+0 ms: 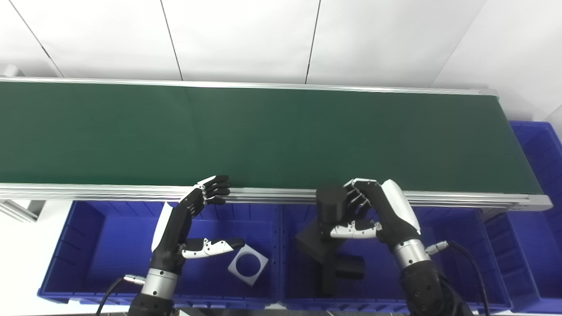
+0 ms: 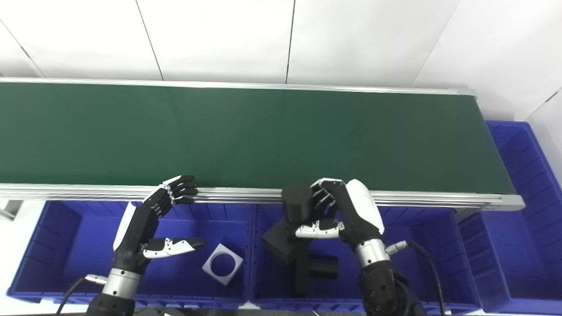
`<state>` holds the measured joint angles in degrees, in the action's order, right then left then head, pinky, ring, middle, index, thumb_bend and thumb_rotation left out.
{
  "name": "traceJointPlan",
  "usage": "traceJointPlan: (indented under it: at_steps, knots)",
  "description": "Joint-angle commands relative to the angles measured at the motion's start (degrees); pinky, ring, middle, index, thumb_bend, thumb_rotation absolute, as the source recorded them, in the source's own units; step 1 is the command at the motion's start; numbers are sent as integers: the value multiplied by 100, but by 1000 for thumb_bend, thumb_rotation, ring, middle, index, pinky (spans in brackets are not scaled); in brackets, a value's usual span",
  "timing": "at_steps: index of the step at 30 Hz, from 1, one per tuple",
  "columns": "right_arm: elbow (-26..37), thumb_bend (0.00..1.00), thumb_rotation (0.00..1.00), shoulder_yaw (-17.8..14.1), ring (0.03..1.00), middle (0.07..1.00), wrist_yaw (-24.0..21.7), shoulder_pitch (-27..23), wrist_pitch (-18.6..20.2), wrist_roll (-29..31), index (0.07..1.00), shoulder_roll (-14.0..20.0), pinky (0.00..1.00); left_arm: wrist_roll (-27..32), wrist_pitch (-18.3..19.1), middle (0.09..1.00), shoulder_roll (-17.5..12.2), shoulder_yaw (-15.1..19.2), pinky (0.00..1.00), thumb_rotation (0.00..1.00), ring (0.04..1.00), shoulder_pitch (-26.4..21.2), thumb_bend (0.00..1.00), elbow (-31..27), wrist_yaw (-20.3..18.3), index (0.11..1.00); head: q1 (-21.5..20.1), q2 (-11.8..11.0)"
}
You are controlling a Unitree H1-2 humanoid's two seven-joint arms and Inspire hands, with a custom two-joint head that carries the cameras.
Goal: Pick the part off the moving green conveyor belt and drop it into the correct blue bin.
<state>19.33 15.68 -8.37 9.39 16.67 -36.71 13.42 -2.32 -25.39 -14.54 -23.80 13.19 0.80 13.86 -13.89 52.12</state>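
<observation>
My right hand (image 1: 373,210) is shut on a black cylindrical part (image 1: 331,204), holding it above the middle blue bin (image 1: 465,263), just in front of the conveyor's near rail. That bin holds other black parts (image 1: 327,259). My left hand (image 1: 189,224) hangs partly open over the left blue bin (image 1: 88,250), fingers together and holding nothing. A white square plate with a round hole (image 1: 248,264) lies in the left bin. The green conveyor belt (image 1: 263,136) carries no part in view.
A third blue bin (image 1: 540,184) stands at the right end of the belt. The aluminium rail (image 1: 272,193) runs along the belt's near edge, right above the bins. White wall panels lie behind the belt.
</observation>
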Motion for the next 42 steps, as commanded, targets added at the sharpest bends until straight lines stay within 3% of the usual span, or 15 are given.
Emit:
traceJointPlan:
  at_steps: [1,7,11,12,13,14,15,19,26,29,34,36,42]
  knots:
    - [7,518,0,95,419,486,12,-137,-67,-353,492,87,342,46,-152,761,55,156,654,280,720,2,877,-176,-209,771,17,-5]
    - [-567,519,0,430,378,483,1,-372,-109,-952,492,152,310,12,-151,761,165,428,657,282,720,72,874,-211,-554,773,32,3]
    - [-898,518,0,631,404,485,-160,-570,128,-1260,493,52,324,23,-153,760,226,547,654,282,718,95,881,-204,-723,771,19,4]
    - [-968,515,1,682,483,467,-228,-609,201,-1354,533,23,387,21,-154,761,237,569,654,279,717,101,881,-202,-764,771,45,-19]
    - [-1018,515,1,726,490,467,-255,-627,249,-1458,535,-9,392,14,-154,761,243,587,654,278,716,106,881,-198,-801,771,53,-35]
    - [-1045,561,43,757,549,610,-260,-631,279,-1538,653,-34,426,8,-154,762,251,604,656,280,718,113,879,-195,-833,773,53,-34]
    - [-1053,591,70,771,595,691,-257,-628,295,-1585,717,-49,457,3,-154,763,262,622,657,281,719,119,879,-193,-860,774,50,-35]
    - [-897,655,169,814,712,798,-28,-485,170,-1811,794,-30,572,-34,-154,768,306,688,657,282,722,150,876,-196,-940,776,64,-62]
    - [-230,687,273,421,788,848,315,-3,15,-1141,838,-382,641,-35,-152,777,338,757,665,293,729,166,871,-204,-1134,783,132,-78]
    - [-7,707,283,251,757,848,483,228,-120,-641,852,-625,605,-43,-153,781,337,768,668,294,735,159,866,-215,-1214,789,133,-78]
    - [187,716,331,27,749,829,1179,683,-928,200,874,-1034,622,-109,-152,787,350,786,668,304,738,142,871,-242,-1267,791,119,-75]
    - [230,707,405,-15,741,824,1366,835,-1207,452,880,-1155,620,-16,-153,793,356,789,675,286,748,116,859,-254,-1377,795,114,-74]
    - [100,694,521,-42,753,824,1203,1045,-1636,1423,912,-1193,651,121,-150,808,396,836,705,289,773,28,851,-197,-1680,814,179,-134]
